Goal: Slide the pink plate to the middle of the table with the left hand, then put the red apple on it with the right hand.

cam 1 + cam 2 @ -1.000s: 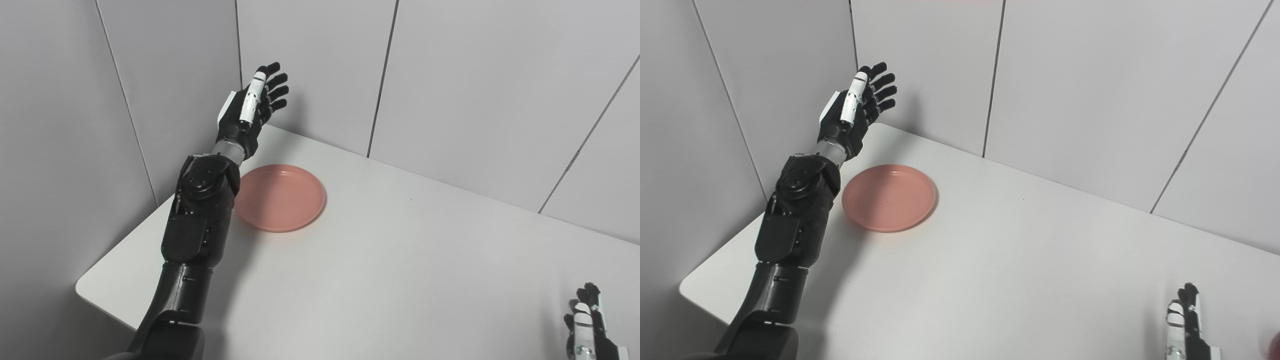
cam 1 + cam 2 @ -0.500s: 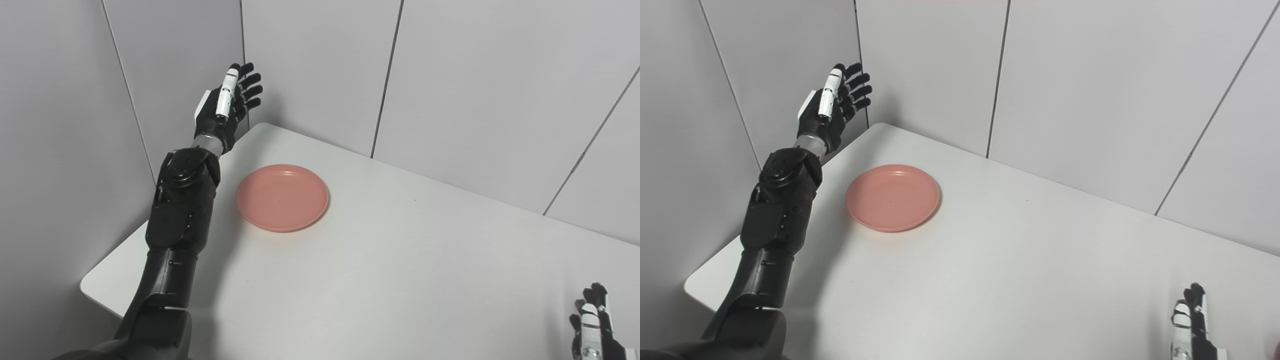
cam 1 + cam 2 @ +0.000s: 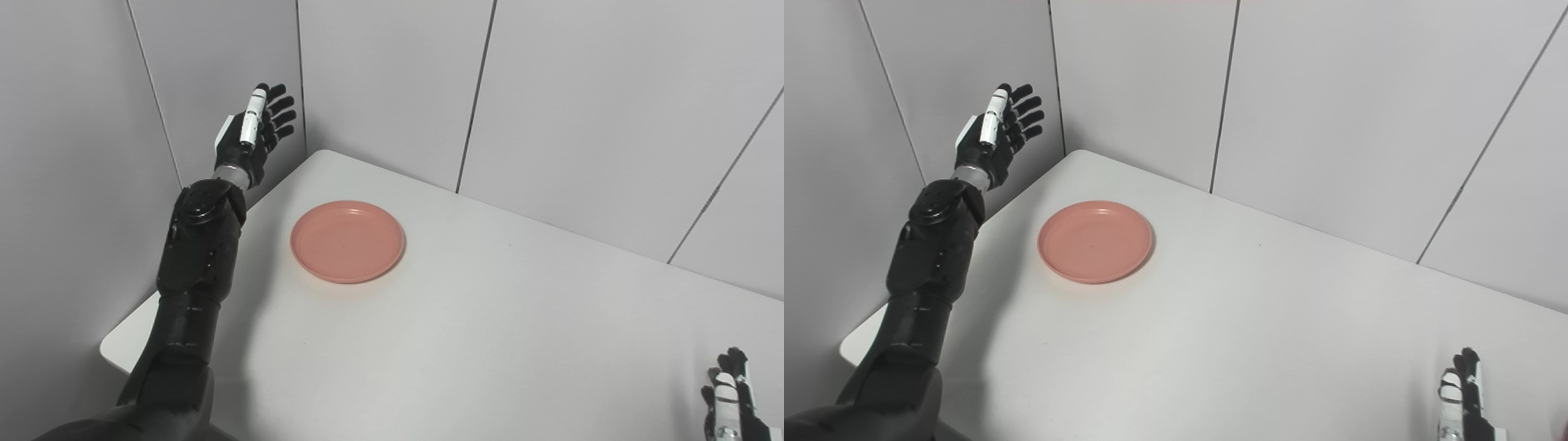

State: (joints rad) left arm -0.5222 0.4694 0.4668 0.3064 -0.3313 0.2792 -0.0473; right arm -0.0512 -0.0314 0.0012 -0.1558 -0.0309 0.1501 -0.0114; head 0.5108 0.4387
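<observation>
Pink plate [image 3: 347, 241]: round, so no long axis; lies flat, open face up, on the desk [image 3: 490, 331] toward its far-left corner. Shallow dish with a low raised rim, smooth matte salmon surface, plastic-looking; nothing on it.

Desk: plain white, smooth, rounded corners, set into a corner of pale grey panelled walls [image 3: 582, 110] with thin dark seams.

Left robot hand [image 3: 252, 136]: raised in the air beyond the desk's left edge, in front of the wall panel, up and to the left of the plate and well apart from it. Palm turned toward the plate side, fingers [image 3: 1024, 116] spread and extended, holding nothing. Black casing, one white segmented digit; the black jointed forearm runs down to the lower left corner.

Right robot hand [image 3: 732, 401]: low at the bottom right edge, only partly in frame, well apart from the plate. Fingers point up, close together; whether they are closed I cannot tell.

A sliver of red shows at the right eye view's lower right edge, too small to identify.
</observation>
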